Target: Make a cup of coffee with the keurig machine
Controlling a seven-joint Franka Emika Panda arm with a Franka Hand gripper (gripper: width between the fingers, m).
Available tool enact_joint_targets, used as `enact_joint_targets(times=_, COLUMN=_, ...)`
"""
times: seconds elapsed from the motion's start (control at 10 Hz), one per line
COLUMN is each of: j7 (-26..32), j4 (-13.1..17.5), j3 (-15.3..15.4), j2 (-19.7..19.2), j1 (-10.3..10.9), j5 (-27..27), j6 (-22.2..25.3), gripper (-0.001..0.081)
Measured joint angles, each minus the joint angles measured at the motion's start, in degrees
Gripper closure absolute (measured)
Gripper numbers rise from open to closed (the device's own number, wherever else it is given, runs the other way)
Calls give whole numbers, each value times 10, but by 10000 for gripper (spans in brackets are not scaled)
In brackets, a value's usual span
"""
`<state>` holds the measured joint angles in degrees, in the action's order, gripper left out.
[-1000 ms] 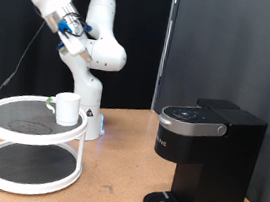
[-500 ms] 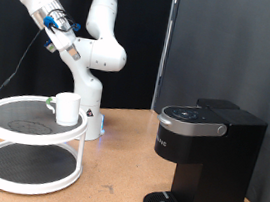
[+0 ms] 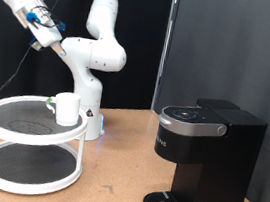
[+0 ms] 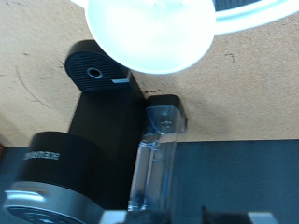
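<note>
The cup [image 3: 66, 108] is a plain white mug standing upright on the top tier of a round white rack [image 3: 9, 134] at the exterior view's left. The keurig machine [image 3: 202, 161] is boxy and black, lid closed, at the exterior view's right. My gripper [image 3: 44, 30] hangs high in the air, above the rack and up and to the left of the cup, touching nothing. In the wrist view the cup [image 4: 149, 33] is a bright white disc. The machine [image 4: 103, 121] shows beside it, with its drip tray [image 4: 93, 71] and clear water tank [image 4: 154, 163]. My fingertips show there at the bottom edge.
The rack has two dark mesh tiers and stands on the wooden table [image 3: 113, 184]. The robot's white base [image 3: 91, 115] stands just behind the rack. A black curtain hangs behind the table. The machine's drip tray [image 3: 166, 201] has nothing on it.
My arm has swung toward the exterior view's left, carrying the gripper left. The cup, rack and machine have not moved.
</note>
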<state>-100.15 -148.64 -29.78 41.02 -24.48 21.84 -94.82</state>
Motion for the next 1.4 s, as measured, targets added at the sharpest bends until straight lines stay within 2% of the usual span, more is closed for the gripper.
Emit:
enact_joint_targets(times=0.2, j7=-7, j4=10, j3=-19, j2=-14, j1=-2, j5=2, j6=-7, gripper=806)
enact_joint_targets(times=0.4, j7=-12, j4=7, j3=-20, j2=-30, j1=-4, j5=-5, j6=-34, gripper=806)
enact_joint_targets(times=0.8, j7=-1, j4=-35, j3=-20, j2=-63, j1=-4, j5=-14, j6=-116, gripper=806)
enact_joint_targets(times=1.1, j7=31, j4=-65, j3=-23, j2=-84, j1=-2, j5=-2, j6=-166, gripper=400)
enact_joint_targets(times=1.2, j7=40, j4=-75, j3=-24, j2=-90, j1=-1, j5=6, j6=-184, gripper=400)
enact_joint_targets(times=1.3, j7=49, j4=-84, j3=-25, j2=-96, j1=1, j5=17, j6=-200, gripper=216)
enact_joint_targets(times=1.4, j7=59, j4=-93, j3=-25, j2=-102, j1=4, j5=29, j6=-216, gripper=216)
